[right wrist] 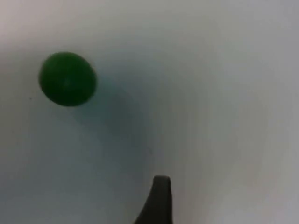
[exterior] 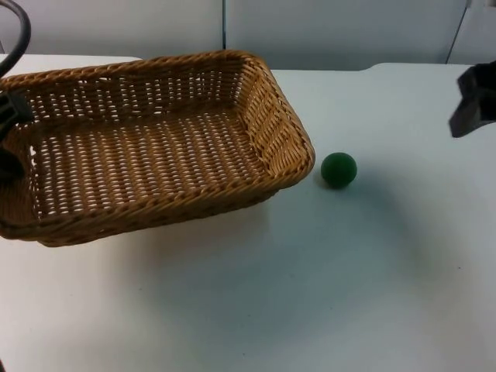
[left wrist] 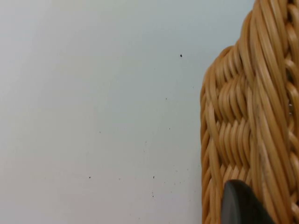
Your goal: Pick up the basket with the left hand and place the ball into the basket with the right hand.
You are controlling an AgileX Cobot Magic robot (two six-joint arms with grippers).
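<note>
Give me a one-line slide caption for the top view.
Left gripper at the wicker basket's left end; green ball beside it, right gripper off to the right.

Bright, even light; soft shadows under basket (exterior: 147, 147) and ball (right wrist: 67, 78).

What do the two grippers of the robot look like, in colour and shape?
Both are black. The left gripper shows dark blocky parts by the woven wicker basket's end, and a rounded matt fingertip. The right gripper is an angular black block, with a narrow fingertip.
</note>
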